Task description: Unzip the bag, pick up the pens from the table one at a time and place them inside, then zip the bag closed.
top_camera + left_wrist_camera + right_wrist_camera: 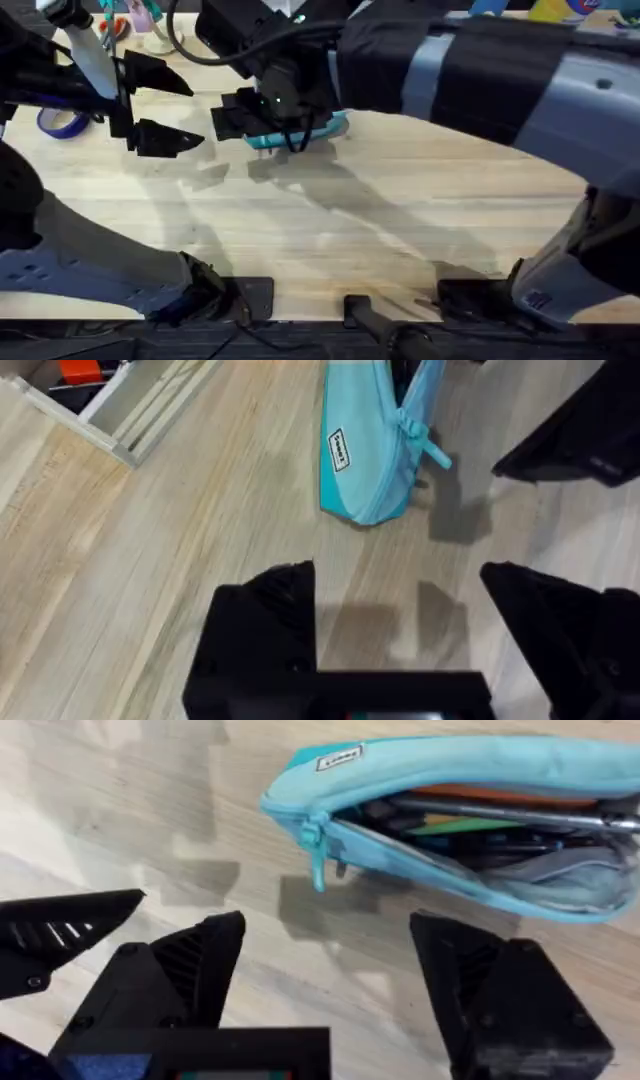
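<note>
Both grippers open, holding nothing: ours on left (pixel 400 625) hovers over bare counter (pixel 400 210), right gripper (pixel 330 970) just beside bag (pixel 450 780). Bag lies unzipped on counter, pens (pixel 500 815) inside.

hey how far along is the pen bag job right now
Done: the bag is unzipped, gaping along its long edge, with pens already lying inside. I see no pens left on the table. In hand: nothing; the left gripper and right gripper are both open beside the bag. Left: zipping it closed, the pull tab hanging at one end.
</note>
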{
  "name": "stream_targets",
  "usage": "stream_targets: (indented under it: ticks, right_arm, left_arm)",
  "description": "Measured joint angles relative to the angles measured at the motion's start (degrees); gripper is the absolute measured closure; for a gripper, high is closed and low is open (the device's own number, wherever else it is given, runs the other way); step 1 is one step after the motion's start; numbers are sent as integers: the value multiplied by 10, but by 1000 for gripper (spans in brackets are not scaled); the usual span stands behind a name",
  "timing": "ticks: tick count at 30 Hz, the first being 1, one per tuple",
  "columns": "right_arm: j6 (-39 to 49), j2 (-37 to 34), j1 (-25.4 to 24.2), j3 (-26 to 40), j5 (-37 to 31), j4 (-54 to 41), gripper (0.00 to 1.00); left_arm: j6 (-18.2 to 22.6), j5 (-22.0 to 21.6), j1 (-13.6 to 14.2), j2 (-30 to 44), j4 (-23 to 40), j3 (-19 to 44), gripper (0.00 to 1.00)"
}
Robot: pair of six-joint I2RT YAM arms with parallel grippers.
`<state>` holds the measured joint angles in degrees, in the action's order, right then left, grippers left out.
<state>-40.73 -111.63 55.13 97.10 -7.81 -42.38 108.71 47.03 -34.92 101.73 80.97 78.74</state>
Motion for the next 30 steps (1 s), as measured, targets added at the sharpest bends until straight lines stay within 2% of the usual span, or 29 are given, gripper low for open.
stream_targets:
  ticks: [13,30]
  right_arm:
    - [1,-28,1,0,-4,34,6]
    - [33,-36,31,-1,-81,69,6]
  left_arm:
    - [0,0,0,0,0,0,6]
    - [0,0,0,0,1,0,6]
